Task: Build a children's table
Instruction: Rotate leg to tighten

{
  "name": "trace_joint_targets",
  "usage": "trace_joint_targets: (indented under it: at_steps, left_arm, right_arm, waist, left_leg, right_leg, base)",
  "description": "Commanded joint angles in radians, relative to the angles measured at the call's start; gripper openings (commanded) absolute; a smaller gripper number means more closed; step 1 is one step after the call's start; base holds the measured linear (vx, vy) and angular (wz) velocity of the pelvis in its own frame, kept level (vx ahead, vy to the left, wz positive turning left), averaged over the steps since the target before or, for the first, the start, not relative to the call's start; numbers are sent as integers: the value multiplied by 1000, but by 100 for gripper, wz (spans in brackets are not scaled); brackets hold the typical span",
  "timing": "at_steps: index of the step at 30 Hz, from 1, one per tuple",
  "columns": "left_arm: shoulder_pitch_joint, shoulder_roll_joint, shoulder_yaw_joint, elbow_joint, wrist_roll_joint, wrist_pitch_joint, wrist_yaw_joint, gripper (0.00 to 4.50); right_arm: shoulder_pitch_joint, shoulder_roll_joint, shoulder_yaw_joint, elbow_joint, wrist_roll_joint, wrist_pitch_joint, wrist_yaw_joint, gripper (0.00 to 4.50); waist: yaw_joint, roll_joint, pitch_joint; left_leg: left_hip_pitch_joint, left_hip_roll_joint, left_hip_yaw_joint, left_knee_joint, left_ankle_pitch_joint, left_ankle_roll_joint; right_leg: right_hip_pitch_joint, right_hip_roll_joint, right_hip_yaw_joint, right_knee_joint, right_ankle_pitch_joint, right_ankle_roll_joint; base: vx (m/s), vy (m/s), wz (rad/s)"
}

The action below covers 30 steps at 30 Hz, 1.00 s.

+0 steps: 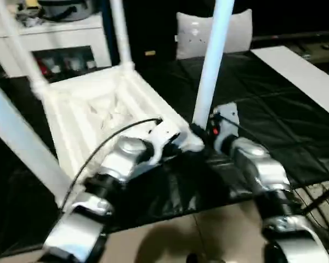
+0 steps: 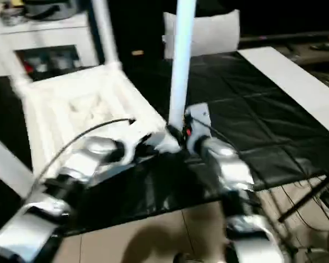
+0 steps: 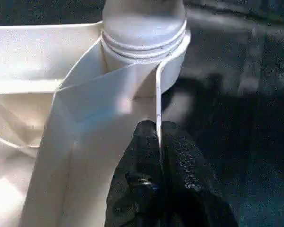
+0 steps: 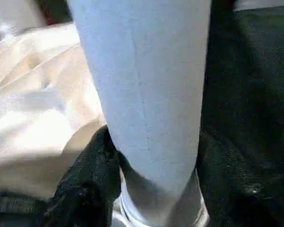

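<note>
The children's table top [image 1: 98, 115] lies upside down on the black cover, ribbed side up. Three other white legs stand up from its corners. At the near right corner a fourth leg [image 1: 211, 71] stands upright in its round socket [image 3: 146, 42]. My right gripper [image 4: 156, 189] is shut on this leg just above the socket, one black finger [image 4: 85, 184] on each side. My left gripper [image 3: 158, 137] is shut on the top's thin rim wall right beside that socket. The two grippers [image 1: 178, 143] [image 1: 204, 134] sit close together at this corner.
A white cabinet with glass doors [image 1: 55, 44] stands at the back left. A white cushion-like object [image 1: 197, 33] rests behind the work surface, and a white board [image 1: 301, 71] lies on its right side. Cables [image 1: 321, 197] hang past the near right edge over the floor.
</note>
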Motion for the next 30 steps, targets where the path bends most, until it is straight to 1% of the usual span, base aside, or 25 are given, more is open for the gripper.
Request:
trace_joint_targets:
  at_steps: [1, 2, 3, 4, 5, 6, 7, 8, 9, 10, 11, 12, 13, 14, 15, 17, 19, 20, 21, 22, 24, 27, 28, 29, 30]
  left_arm:
    - [-43, -41, -14, -65, -41, -26, -20, 0]
    - [-40, -33, -21, -69, -35, -32, -27, 0]
    - [-40, -32, -21, -69, -34, -32, -28, 0]
    - [-37, -25, -25, -72, -31, -36, -33, 0]
    - [-34, -11, -29, -70, -28, -47, -49, 0]
    - [-32, 6, -31, -65, -27, -60, -67, 0]
    - [-31, 10, -32, -64, -26, -64, -72, 0]
    - [-29, 23, -34, -61, -26, -74, -88, 0]
    - [-28, 34, -33, -58, -25, -77, -99, 0]
    - [-27, 44, -34, -55, -23, -85, -113, 0]
    - [-25, 55, -37, -55, -23, -93, -132, 0]
    - [-24, 62, -39, -54, -23, -96, -143, 0]
    - [-23, 67, -41, -55, -23, -100, -151, 0]
    - [-19, 82, -48, -55, -23, -112, -175, 0]
    - [-17, 92, -53, -56, -23, -117, -193, 0]
    - [-12, 125, -73, -52, -23, -150, -263, 0]
    - [-9, 155, -94, -48, -19, -174, -327, 0]
    - [-9, 155, -94, -48, -19, -174, -327, 0]
    - [-6, 181, -116, -45, -8, -201, -377, 0]
    - [-6, 181, -116, -45, -8, -201, -377, 0]
    - [-2, 215, -143, -43, -8, -255, -467, 0]
    - [1, 223, -150, -45, -14, -270, -496, 0]
    - [7, 240, -166, -59, -24, -297, -557, 0]
    - [14, 257, -183, -72, -31, -312, -611, 0]
    - [17, 265, -191, -78, -34, -319, -639, 0]
  right_arm:
    - [-7, 28, 30, 19, 9, 8, 10, 286]
    - [3, 19, 39, 0, 5, -6, 34, 296]
    - [4, 18, 40, -2, 5, -7, 35, 296]
    - [11, 11, 46, -14, 1, -16, 50, 296]
    - [27, -14, 60, -34, -4, -39, 93, 310]
    - [44, -42, 67, -50, -1, -53, 139, 328]
    - [48, -50, 68, -55, 1, -56, 152, 332]
    - [61, -76, 71, -67, 7, -68, 195, 336]
    - [71, -99, 74, -74, 11, -80, 231, 343]
    - [81, -123, 76, -81, 15, -87, 265, 357]
    - [90, -146, 79, -88, 20, -97, 302, 370]
    - [95, -161, 81, -94, 25, -101, 329, 370]
    - [99, -171, 83, -98, 27, -104, 345, 379]
    - [109, -202, 88, -112, 33, -111, 396, 400]
    - [116, -223, 91, -122, 40, -113, 433, 400]
    - [131, -289, 103, -141, 54, -125, 534, 418]
    - [136, -337, 115, -145, 56, -145, 609, 430]
    - [136, -337, 115, -145, 56, -145, 609, 438]
    - [140, -376, 130, -149, 54, -170, 674, 438]
    - [140, -376, 130, -149, 54, -170, 674, 438]
    - [151, -425, 145, -166, 75, -197, 796, 438]
    - [151, -433, 145, -168, 84, -200, 816, 438]
    - [150, -443, 150, -170, 101, -199, 857, 438]
    - [151, -452, 158, -175, 116, -199, 896, 438]
    - [151, -457, 162, -177, 123, -199, 918, 412]
  waist:
    - [15, -6, -77]
    - [19, -5, -79]
    - [25, -7, -80]
    - [35, -5, -86]
    - [36, -6, -88]
    - [51, -7, -93]
    - [54, -9, -95]
    - [65, -9, -98]
    - [77, -10, -95]
    - [89, -10, -89]
    - [94, -10, -89]
    - [106, -8, -88]
    - [109, -8, -86]
    - [117, -7, -85]
    - [124, -8, -83]
    - [132, -9, -83]
    - [140, -7, -83]
    - [141, -7, -82]
    - [146, -8, -82]
    - [147, -9, -82]
    - [154, -11, -83]
    - [168, -8, -86]
    - [176, -10, -87]
    - [180, -10, -89]
    - [183, -8, -88]
  left_leg:
    - [-2, 17, -16, -69, -238, 78]
    - [-5, 17, -16, -69, -216, 84]
    - [-13, 21, -16, -71, -178, 99]
    - [-13, 23, -15, -66, -124, 113]
    - [-19, 23, -16, -65, -97, 122]
    - [-23, 20, -15, -58, -47, 142]
    - [-25, 19, -13, -55, -27, 156]
    - [-28, 18, -11, -52, 10, 180]
    - [-28, 18, -8, -50, 20, 195]
    - [-21, 19, -4, -52, 0, 194]
    - [-22, 19, -3, -53, -9, 189]
    - [-17, 22, -2, -55, -24, 172]
    - [-17, 24, -3, -56, -32, 165]
    - [-13, 26, -3, -58, -49, 150]
    - [-7, 28, -2, -61, -71, 140]
    - [-5, 30, -2, -63, -96, 130]
    - [-2, 31, -2, -65, -116, 122]
    - [-2, 32, -1, -65, -118, 119]
    - [-1, 30, 0, -65, -125, 114]
    - [-3, 30, 1, -64, -124, 113]
    - [-3, 30, 2, -64, -119, 119]
    - [-1, 36, 1, -63, -93, 124]
    - [3, 39, 1, -63, -90, 122]
    - [2, 38, 1, -64, -91, 127]
    - [0, 42, -1, -65, -87, 131]
  right_leg:
    - [59, -76, 53, -76, -427, -37]
    - [60, -76, 58, -69, -399, -52]
    - [63, -75, 64, -55, -352, -76]
    - [63, -77, 71, -44, -292, -97]
    - [66, -77, 74, -36, -259, -110]
    - [69, -77, 77, -23, -191, -121]
    - [68, -76, 80, -16, -158, -129]
    - [69, -77, 82, -7, -110, -139]
    - [65, -74, 83, -5, -102, -144]
    - [59, -73, 83, -12, -144, -141]
    - [62, -73, 82, -13, -171, -134]
    - [60, -72, 82, -18, -218, -119]
    - [60, -71, 81, -20, -239, -113]
    - [58, -70, 80, -26, -270, -102]
    - [55, -69, 82, -29, -291, -97]
    - [56, -68, 84, -29, -303, -91]
    - [52, -68, 84, -30, -316, -88]
    - [51, -68, 86, -30, -316, -88]
    - [51, -69, 84, -31, -324, -89]
    - [52, -68, 86, -30, -325, -86]
    - [51, -68, 87, -29, -324, -87]
    - [48, -70, 88, -24, -300, -98]
    - [45, -70, 90, -23, -292, -105]
    - [48, -72, 90, -21, -284, -109]
    - [47, -72, 92, -15, -268, -114]
  base:
    - [62, -16, 11]
    - [0, 0, 0]
    - [0, 0, 0]
    - [0, 0, 0]
    - [0, 0, 0]
    - [0, 0, 0]
    - [0, 0, 0]
    - [0, 0, 0]
    - [0, 0, 0]
    - [0, 0, 0]
    - [0, 0, 0]
    - [0, 0, 0]
    - [0, 0, 0]
    - [0, 0, 0]
    - [0, 0, 0]
    - [0, 0, 0]
    - [0, 0, 0]
    - [0, 0, 0]
    - [0, 0, 0]
    - [0, 0, 0]
    - [0, 0, 0]
    - [0, 0, 0]
    - [0, 0, 0]
    - [0, 0, 0]
    - [0, 0, 0]
